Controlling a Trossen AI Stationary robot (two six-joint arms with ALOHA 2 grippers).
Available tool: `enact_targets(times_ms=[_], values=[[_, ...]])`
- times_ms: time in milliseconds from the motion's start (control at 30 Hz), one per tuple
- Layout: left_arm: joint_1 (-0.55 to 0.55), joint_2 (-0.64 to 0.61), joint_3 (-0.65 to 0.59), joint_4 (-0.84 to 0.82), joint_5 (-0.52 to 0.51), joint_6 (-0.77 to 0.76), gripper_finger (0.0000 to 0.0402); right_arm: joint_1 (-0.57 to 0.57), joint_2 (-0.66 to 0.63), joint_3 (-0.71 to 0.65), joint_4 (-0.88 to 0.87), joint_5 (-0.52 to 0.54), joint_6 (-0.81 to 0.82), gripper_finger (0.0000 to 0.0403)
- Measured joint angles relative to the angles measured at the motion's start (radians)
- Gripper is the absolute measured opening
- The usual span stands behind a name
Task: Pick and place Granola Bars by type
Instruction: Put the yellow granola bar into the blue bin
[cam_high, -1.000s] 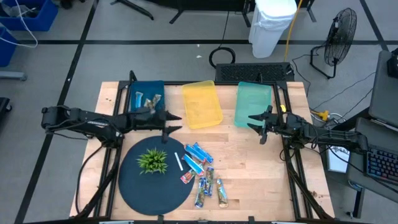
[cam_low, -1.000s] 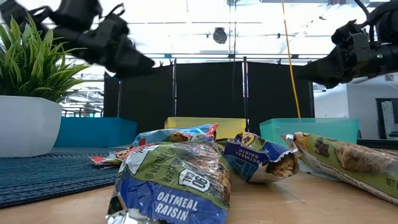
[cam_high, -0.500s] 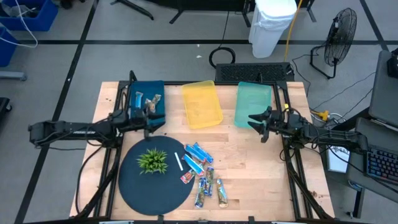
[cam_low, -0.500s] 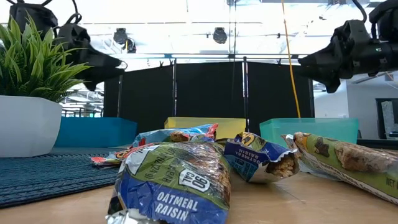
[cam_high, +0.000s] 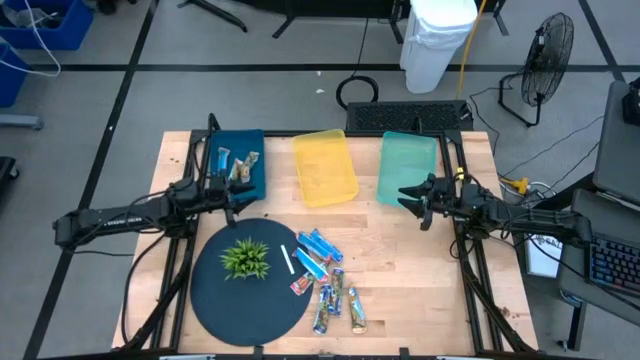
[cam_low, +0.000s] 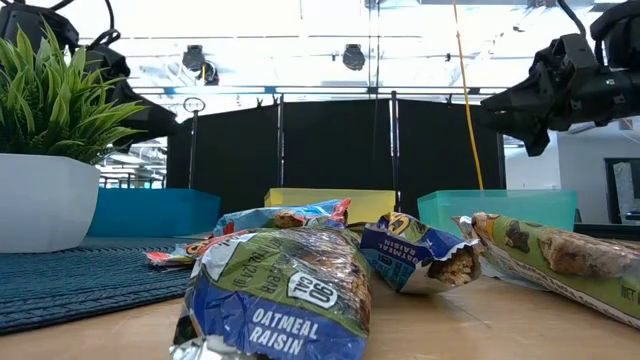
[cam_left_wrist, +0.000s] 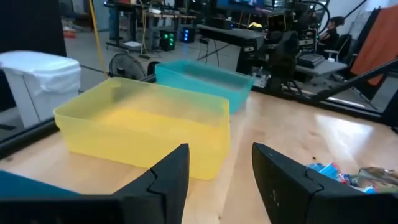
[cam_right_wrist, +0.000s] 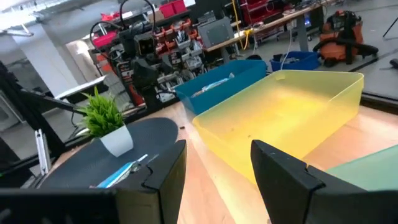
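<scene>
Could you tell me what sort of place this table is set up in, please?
Probably a robotics lab or workshop: cluttered workbenches and equipment racks fill the room behind, a floor fan and cables lie around the table.

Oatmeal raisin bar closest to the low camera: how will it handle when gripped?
The oatmeal raisin bar probably crinkles and slips: its wrapper looks shiny and creased. It seems light and flat, so likely slides rather than rolls. The loose wrapper ends may flop.

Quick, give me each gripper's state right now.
Left gripper: open, holding nothing, beside the blue bin.
Right gripper: open, holding nothing, by the teal bin.
</scene>
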Motion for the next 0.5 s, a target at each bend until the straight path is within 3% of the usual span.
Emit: enact_targets(times_ms=[67, 233, 300, 500], values=[[0.0, 0.0, 0.0, -0.007, 0.0, -0.018, 0.0174, -0.001, 0.009, 0.0, 0.028, -0.025, 0.005, 0.0171], [0.0, 0.003, 0.0, -0.01, -0.001, -0.043, 0.0175, 0.044, 0.083, 0.0, 0.278, -0.265, 0.007, 0.0166], [0.0, 0.003, 0.0, -0.01, -0.001, -0.043, 0.0176, 0.106, 0.145, 0.0, 0.352, -0.255, -0.022, 0.0155], [0.0, 0.003, 0.0, -0.01, -0.001, -0.044, 0.0173, 0.361, 0.441, 0.028, 0.464, -0.053, -0.095, 0.0116]])
